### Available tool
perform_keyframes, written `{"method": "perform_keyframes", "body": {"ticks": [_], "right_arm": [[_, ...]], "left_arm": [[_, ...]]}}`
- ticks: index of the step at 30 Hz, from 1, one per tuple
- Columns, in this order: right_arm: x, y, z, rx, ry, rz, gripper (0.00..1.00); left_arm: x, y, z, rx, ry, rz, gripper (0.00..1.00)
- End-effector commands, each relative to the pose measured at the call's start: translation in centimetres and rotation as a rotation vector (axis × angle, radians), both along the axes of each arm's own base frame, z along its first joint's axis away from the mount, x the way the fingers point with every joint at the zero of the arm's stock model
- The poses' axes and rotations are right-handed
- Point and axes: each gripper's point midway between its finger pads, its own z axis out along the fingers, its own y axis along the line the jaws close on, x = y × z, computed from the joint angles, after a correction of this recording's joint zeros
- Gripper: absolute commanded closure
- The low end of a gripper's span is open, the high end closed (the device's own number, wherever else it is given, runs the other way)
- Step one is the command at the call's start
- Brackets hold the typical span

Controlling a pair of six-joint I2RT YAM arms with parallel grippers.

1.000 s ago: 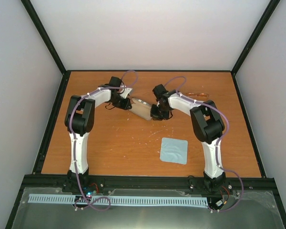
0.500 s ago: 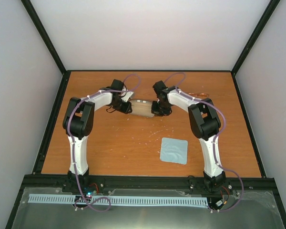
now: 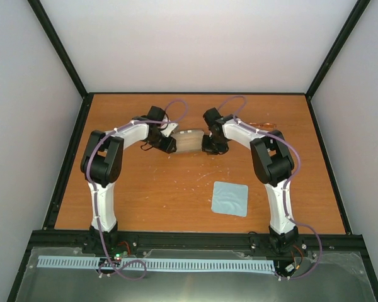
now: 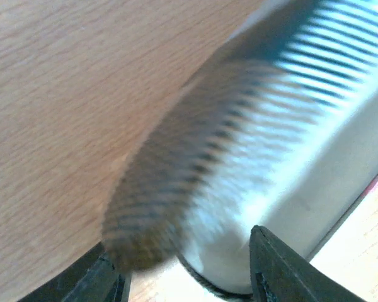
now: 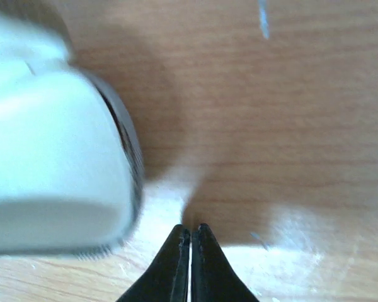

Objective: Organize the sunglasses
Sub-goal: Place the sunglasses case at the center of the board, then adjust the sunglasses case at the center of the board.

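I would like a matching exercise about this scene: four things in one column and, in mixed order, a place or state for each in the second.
Column one:
1. case
2. cloth
3. sunglasses
4. right gripper

Column two:
A. orange-tinted, far right
B. shut, holding nothing
C. striped, far middle
D. light blue, lying flat on the near side

Pairs: 1-C, 2-D, 3-A, 4-B

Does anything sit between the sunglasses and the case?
Yes. The right arm stretches between the sunglasses and the case, partly hiding the sunglasses from above; the right claw is shut beside the case.
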Motion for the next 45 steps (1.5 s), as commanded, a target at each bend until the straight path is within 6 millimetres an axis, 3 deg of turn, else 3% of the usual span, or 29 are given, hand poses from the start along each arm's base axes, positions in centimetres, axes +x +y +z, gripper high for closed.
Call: {"method": "perform_keyframes", "body": {"ticks": [1, 6, 10, 13, 18, 24, 27, 35, 45], "right_arm": [[-1.7, -2.4, 0.3, -0.098, 0.014, -0.001, 0.96], [-2.6, -3.6, 1.5, -0.132, 0.001, -0.008, 0.95], [-3.8, -5.2, 3.8, -0.167, -0.036, -0.017, 0.95], [-5.9, -6.3, 5.0, -0.166, -0.033, -0.026, 0.95], [-10.2, -7.6, 3.8, -0.159, 0.027, -0.021, 0.97], [-12.1, -7.4, 2.4, -0.149, 0.068, -0.010, 0.97], [-12.5, -7.1, 2.0, -0.149, 0.092, 0.002, 0.97], [-13.4, -6.9, 0.5, -0.158, 0.139, 0.021, 0.97], [-14.8, -7.2, -1.3, -0.190, 0.210, 0.051, 0.97]], "left_arm": [[0.1, 0.3, 2.6, 0.022, -0.068, -0.006, 0.46], [0.4, 1.0, 4.3, 0.048, -0.136, -0.001, 0.44], [0.6, 1.7, 6.2, 0.070, -0.204, 0.012, 0.43], [0.6, 1.9, 8.0, 0.061, -0.255, 0.020, 0.43], [0.4, 1.3, 9.7, 0.017, -0.284, -0.002, 0.49], [-0.6, -0.7, 8.2, -0.064, -0.178, -0.089, 0.84], [-2.0, -1.6, 7.8, -0.112, -0.125, -0.142, 0.93], [-5.1, -2.6, 5.7, -0.182, 0.000, -0.215, 1.00], [-4.5, -2.6, 2.5, -0.143, 0.043, -0.234, 0.99]]}}
